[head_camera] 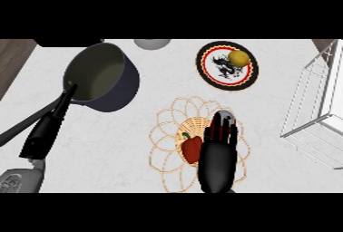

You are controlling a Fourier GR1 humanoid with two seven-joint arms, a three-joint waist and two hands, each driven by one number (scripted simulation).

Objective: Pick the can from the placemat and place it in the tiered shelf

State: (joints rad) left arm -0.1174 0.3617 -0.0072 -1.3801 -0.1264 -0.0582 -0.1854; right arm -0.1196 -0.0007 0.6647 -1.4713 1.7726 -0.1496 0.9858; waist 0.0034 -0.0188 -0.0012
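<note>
A woven, flower-shaped placemat (167,124) lies in the middle of the counter. On it stands a dark can (223,117) with red on its side, and a red pepper (192,148) lies to its left. My right hand (218,158) is over the placemat's right half, fingers (216,132) stretched against the can's near side and hiding most of it; red shows between them. The white wire tiered shelf (320,106) stands at the right edge. My left hand (46,131) rests open at the lower left, fingers up.
A large dark pot (104,77) with a long handle (26,122) fills the upper left, next to my left hand. A black-rimmed plate (216,74) carrying a yellow fruit (238,58) sits behind the placemat. A pale bowl (153,43) is at the back edge.
</note>
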